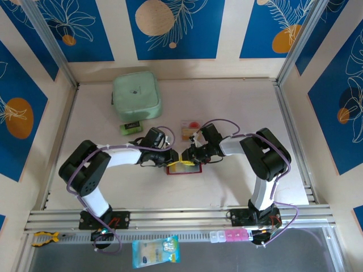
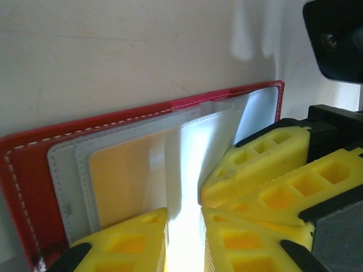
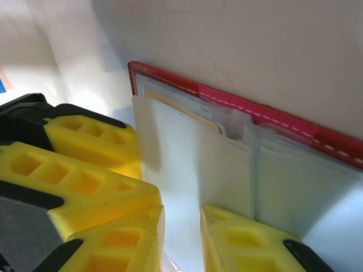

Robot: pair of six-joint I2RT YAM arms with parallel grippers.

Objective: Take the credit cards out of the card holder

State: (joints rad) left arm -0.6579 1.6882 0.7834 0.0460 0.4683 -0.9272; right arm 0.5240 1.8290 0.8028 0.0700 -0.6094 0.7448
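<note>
The card holder (image 1: pixel 184 169) lies open on the table, dark red with white stitching (image 2: pixel 22 187) (image 3: pixel 272 113) and pale clear sleeves inside. A tan-gold credit card (image 2: pixel 125 181) sits in a sleeve, and its edge shows in the right wrist view (image 3: pixel 190 112). A whitish credit card with a red mark (image 1: pixel 190 128) lies on the table behind the holder. Both grippers meet over the holder. My left gripper (image 2: pixel 184 238) is closed to a narrow gap on a raised pale sleeve leaf (image 2: pixel 190 153). My right gripper (image 3: pixel 181 241) stands slightly apart over the same leaf (image 3: pixel 176 158).
A mint-green zip case (image 1: pixel 136 96) sits at the back left, with a small green-and-black block (image 1: pixel 131 128) in front of it. Metal rails (image 1: pixel 170 215) run along the near edge. A plastic packet (image 1: pixel 156 251) lies below the rails.
</note>
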